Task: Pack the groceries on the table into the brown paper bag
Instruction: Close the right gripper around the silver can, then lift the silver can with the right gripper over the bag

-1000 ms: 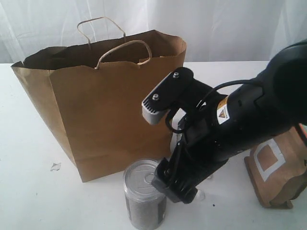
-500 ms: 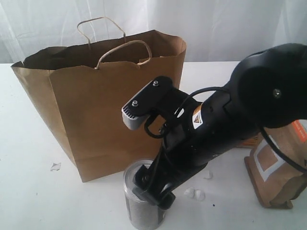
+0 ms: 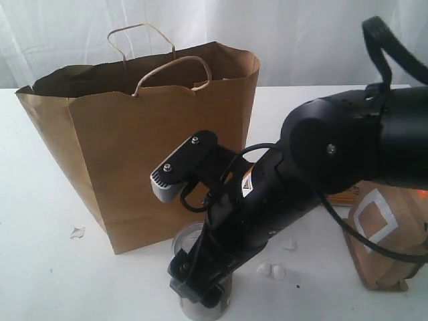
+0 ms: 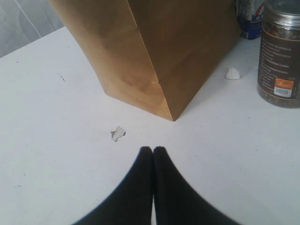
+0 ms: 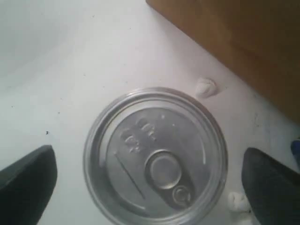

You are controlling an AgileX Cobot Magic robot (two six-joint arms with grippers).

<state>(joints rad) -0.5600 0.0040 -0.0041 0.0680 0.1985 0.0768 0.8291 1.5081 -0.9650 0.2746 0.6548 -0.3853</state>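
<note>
The pull-tab can [image 5: 154, 154] stands upright on the table [image 3: 40, 267] in front of the brown paper bag [image 3: 147, 147]. My right gripper [image 5: 150, 183] is open and hangs straight over the can, one dark finger [image 5: 28, 180] on each side, neither touching it. In the exterior view the gripper [image 3: 200, 284] covers most of the can [image 3: 182, 242]. A brown pouch [image 3: 388, 241] stands at the far right. My left gripper [image 4: 153, 150] is shut and empty, well above the table, facing the bag's corner [image 4: 171, 117]. From there the can's clear wall [image 4: 280, 56] shows.
White crumbs [image 3: 271, 271] lie right of the can, and another scrap [image 3: 78, 232] lies left of the bag. A blue-and-white package [image 4: 251, 18] stands behind the can against the bag. The right arm [image 3: 334, 160] stretches across the table's right half.
The right arm has swung left and down. Its open gripper, which was beside the can, now sits over the can's lid. The left gripper has not moved.
</note>
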